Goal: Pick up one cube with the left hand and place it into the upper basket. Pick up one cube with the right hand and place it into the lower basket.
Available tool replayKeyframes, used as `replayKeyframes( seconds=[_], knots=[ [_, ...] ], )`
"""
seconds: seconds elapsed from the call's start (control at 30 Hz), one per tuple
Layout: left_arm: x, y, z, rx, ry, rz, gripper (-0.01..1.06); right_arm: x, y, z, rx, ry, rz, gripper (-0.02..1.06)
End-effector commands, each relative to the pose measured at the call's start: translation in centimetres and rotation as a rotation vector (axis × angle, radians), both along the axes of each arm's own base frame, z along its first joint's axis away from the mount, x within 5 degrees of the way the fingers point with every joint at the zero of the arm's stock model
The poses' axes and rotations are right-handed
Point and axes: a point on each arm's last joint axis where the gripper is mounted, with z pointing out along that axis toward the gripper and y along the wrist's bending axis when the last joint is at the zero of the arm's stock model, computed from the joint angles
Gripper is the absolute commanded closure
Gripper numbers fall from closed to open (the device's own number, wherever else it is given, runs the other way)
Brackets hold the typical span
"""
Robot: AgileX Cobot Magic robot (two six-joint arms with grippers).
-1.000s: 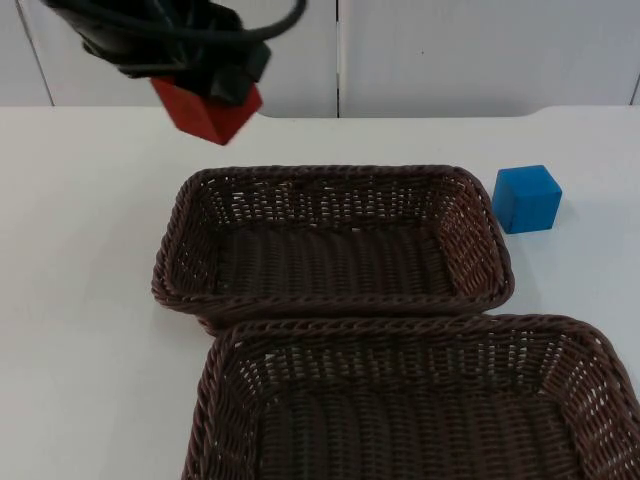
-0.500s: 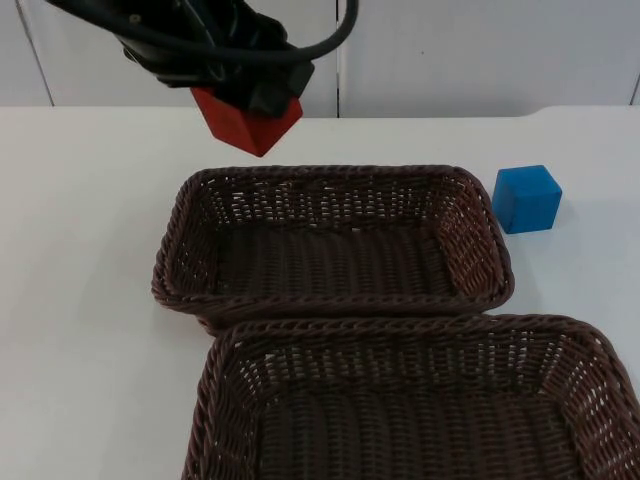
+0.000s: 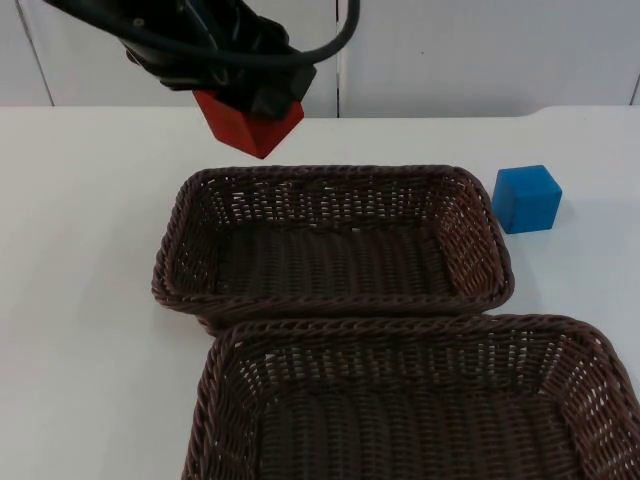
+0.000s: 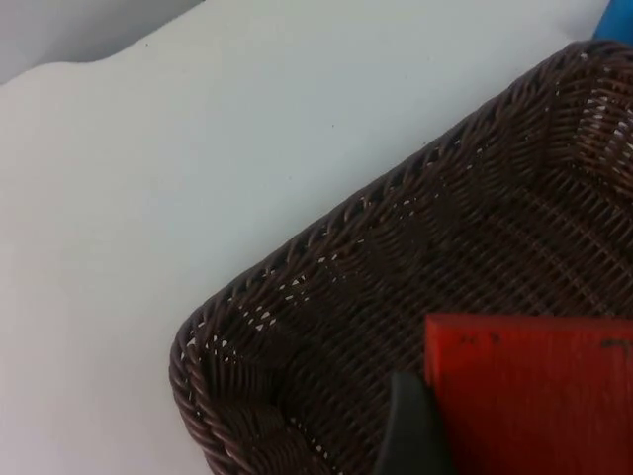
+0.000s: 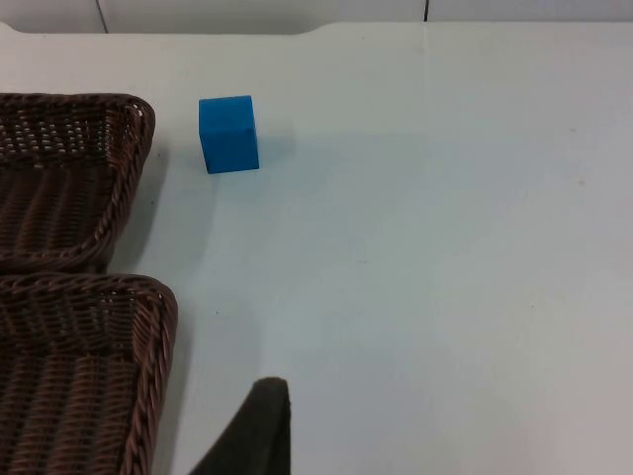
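At upper left of the top view, the left hand (image 3: 250,110) grips the red cube (image 3: 248,126) above the upper basket (image 3: 330,178), not yet dropped. The blue cube (image 3: 527,198) sits untouched on the bench (image 3: 90,250); the lower basket (image 3: 420,330) awaits it.

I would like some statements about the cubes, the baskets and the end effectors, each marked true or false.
1. The left end effector holds the red cube in the air. True.
2. The blue cube lies inside the upper basket. False: it stands on the table, beside that basket's right end.
3. The lower basket holds no cube. True.
4. The red cube rests on the upper basket's floor. False: it is above the basket's far rim, not yet released.
5. The right end effector grips the blue cube. False: it waits apart from it.
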Motion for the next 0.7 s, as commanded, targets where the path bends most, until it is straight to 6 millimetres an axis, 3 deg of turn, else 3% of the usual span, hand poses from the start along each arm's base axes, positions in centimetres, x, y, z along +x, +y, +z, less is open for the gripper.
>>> replayKeyframes(
  seconds=[0.0, 0.53, 0.67],
  knots=[
    [0.4, -0.5, -0.7, -0.014, -0.004, 0.002, 1.05, 0.0, 0.0, 0.0, -0.003, -0.009, -0.006, -0.01],
    [3.0, -2.0, -6.2, -0.009, -0.027, -0.012, 1.05, 0.0, 0.0, 0.0, -0.003, -0.009, -0.006, -0.01],
    [3.8, -2.4, -9.0, 0.007, -0.012, -0.018, 1.05, 0.0, 0.0, 0.0, -0.003, -0.009, -0.006, -0.01]
  ],
)
